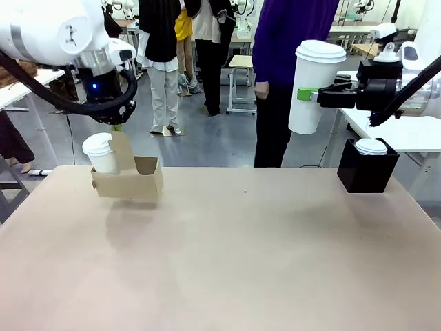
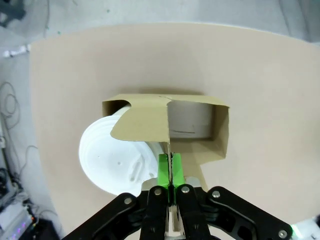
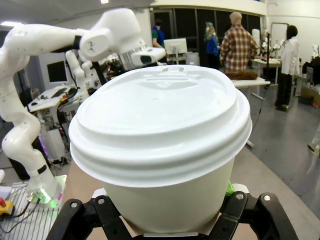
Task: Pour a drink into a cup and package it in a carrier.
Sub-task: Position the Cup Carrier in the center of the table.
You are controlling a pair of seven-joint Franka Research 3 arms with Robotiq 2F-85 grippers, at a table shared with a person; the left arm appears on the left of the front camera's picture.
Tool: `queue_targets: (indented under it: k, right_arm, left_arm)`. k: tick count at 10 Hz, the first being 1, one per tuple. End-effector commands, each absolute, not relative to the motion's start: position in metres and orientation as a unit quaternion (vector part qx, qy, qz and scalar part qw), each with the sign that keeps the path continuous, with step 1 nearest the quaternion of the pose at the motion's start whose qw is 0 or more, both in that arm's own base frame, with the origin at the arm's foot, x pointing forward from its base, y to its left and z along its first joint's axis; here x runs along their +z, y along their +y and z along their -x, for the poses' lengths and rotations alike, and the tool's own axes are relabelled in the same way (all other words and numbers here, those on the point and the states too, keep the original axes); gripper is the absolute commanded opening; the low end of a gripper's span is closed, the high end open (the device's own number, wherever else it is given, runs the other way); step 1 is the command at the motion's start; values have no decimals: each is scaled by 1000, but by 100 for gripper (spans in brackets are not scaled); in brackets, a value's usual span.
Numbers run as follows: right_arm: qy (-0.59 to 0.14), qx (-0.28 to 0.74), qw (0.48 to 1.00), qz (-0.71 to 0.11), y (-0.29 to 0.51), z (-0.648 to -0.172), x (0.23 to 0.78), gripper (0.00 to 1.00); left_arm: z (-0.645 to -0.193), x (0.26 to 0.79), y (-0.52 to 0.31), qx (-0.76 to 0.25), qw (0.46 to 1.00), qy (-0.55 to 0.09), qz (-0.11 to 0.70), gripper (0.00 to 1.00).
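Beige table (image 1: 227,262) spans foreground. Black box (image 1: 365,176) at far right corner, short white lidded cup (image 1: 371,146) sitting in its top. Person in purple top (image 1: 286,41) stands behind far edge. Others (image 1: 162,48) farther back near stool (image 1: 240,63).

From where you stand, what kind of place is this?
Probably a robotics lab, not a café. The white left arm holds the carrier, the right arm the cup; loose cables lie on the grey floor; white work tables stand around.
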State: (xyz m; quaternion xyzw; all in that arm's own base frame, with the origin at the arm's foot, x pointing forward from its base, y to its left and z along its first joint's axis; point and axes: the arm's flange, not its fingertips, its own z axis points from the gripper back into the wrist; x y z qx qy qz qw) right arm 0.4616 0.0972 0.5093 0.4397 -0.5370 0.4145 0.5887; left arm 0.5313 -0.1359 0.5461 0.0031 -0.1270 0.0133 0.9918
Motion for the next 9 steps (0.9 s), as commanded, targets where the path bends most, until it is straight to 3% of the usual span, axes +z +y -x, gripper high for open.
queue_targets:
  k: [1,4,9]
  right_arm:
    - [-543,418,586,-432,99,-460,513,80]
    - [-543,418,586,-432,99,-460,513,80]
    - [-543,418,586,-432,99,-460,513,80]
  left_arm:
    - [-493,578,-164,40,992,-120,25,2]
    - [-431,588,-230,30,992,-117,40,2]
    - [-352,543,-325,12,989,-144,33,2]
